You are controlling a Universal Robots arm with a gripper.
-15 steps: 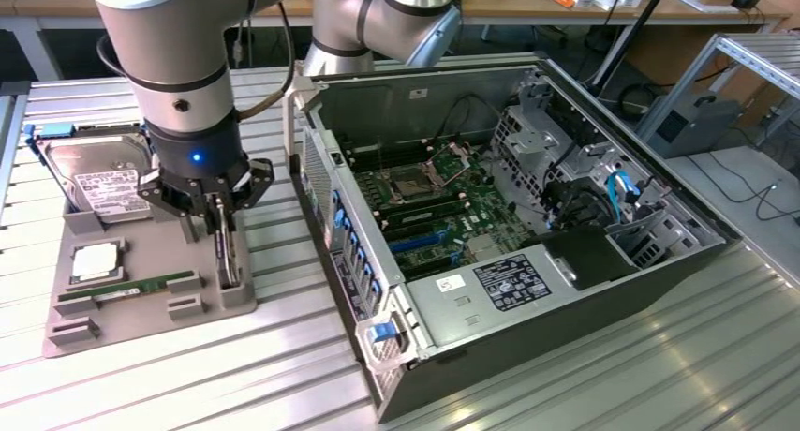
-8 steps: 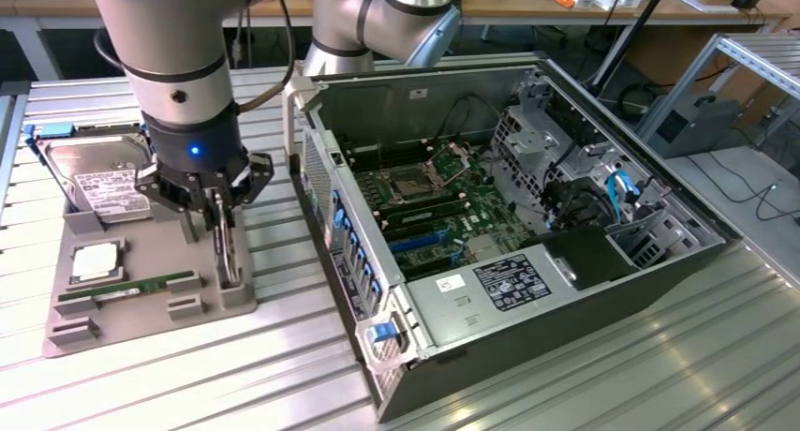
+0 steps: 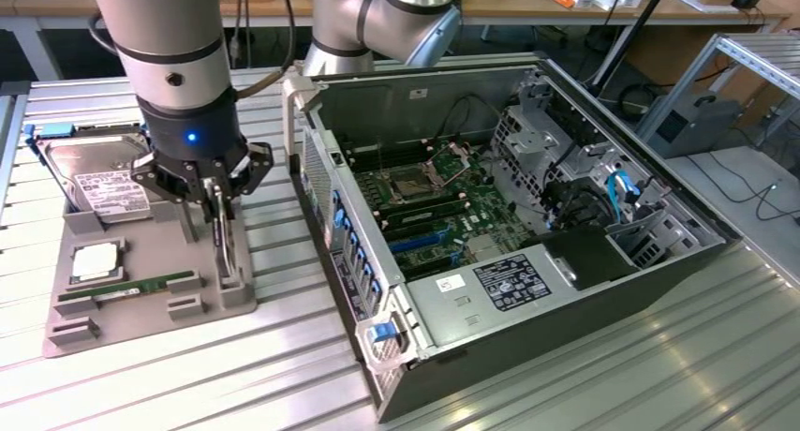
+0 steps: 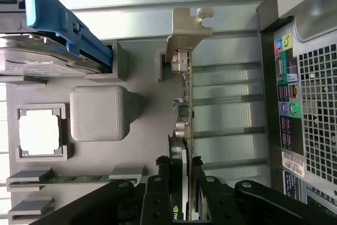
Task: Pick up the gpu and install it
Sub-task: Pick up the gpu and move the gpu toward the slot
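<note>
The gpu [image 3: 224, 242] is a thin dark card standing on edge at the right side of the grey parts tray [image 3: 148, 248]. In the wrist view the gpu [image 4: 184, 104] runs edge-on away from the fingers, and its silver bracket [image 4: 188, 22] is at the far end by a tray holder. My gripper [image 3: 206, 208] hangs straight down over the card. In the wrist view my gripper [image 4: 181, 191] has a black finger [image 4: 157, 196] against each face of the card. I cannot tell whether the card has left its slot.
On the tray lie a hard drive [image 3: 94, 176] with a blue caddy [image 4: 63, 25], a CPU [image 3: 96, 260] and a green RAM stick [image 3: 131, 289]. The open computer case [image 3: 500, 215] lies at the exterior view's right. Its rear port panel [image 4: 287, 88] is close beside the card.
</note>
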